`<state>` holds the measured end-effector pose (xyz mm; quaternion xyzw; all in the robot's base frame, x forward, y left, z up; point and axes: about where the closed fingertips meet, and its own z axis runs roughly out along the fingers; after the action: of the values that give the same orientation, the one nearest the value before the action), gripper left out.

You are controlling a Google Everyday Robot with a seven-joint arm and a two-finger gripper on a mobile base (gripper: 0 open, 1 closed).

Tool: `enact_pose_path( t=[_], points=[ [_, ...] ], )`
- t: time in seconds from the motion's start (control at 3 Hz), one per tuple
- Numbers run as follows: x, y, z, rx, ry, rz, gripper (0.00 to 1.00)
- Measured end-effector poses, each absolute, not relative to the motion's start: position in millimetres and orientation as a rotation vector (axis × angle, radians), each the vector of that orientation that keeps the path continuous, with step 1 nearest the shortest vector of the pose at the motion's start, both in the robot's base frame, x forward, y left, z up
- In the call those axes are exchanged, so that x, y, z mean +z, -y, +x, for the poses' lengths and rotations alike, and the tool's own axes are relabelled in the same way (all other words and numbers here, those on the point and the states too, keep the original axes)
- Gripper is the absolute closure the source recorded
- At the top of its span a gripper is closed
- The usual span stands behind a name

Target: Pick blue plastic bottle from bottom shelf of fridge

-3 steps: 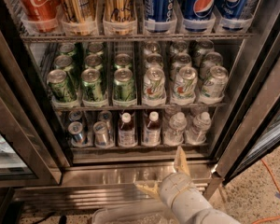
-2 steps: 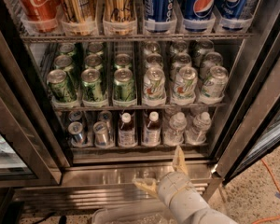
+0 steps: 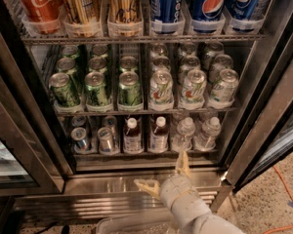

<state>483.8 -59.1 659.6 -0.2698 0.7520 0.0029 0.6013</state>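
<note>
Two small blue plastic bottles with white caps, dark necks and blue-and-white labels stand side by side on the bottom shelf [image 3: 136, 154] of the fridge [image 3: 112, 185]: one on the left [image 3: 132, 137], one on the right [image 3: 158, 135]. My gripper [image 3: 164, 175] is low in front of the steel base, below and slightly right of the right bottle. It is open and empty. One finger [image 3: 184, 162] points up at the shelf rail and the other [image 3: 145, 186] points left. It touches no bottle.
Small silver cans [image 3: 93, 138] stand left of the bottles and clear crinkled water bottles [image 3: 195, 133] stand right of them. Green and white cans [image 3: 146, 89] fill the tier above. The open door frame [image 3: 263, 126] stands at the right and an orange cable [image 3: 288, 189] lies on the floor.
My gripper has edged slightly to the left towards the bottom shelf. Nothing in the fridge has moved.
</note>
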Motion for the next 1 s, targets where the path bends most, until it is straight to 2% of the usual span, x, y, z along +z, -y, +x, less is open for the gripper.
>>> enact_pose_path(
  t=[0.67, 1.0],
  points=[
    [658.4, 56.1, 507.6, -0.024, -1.683, -0.589, 0.0],
    [657.5, 66.0, 523.6, -0.078, -1.658, -0.563, 0.05]
  ],
)
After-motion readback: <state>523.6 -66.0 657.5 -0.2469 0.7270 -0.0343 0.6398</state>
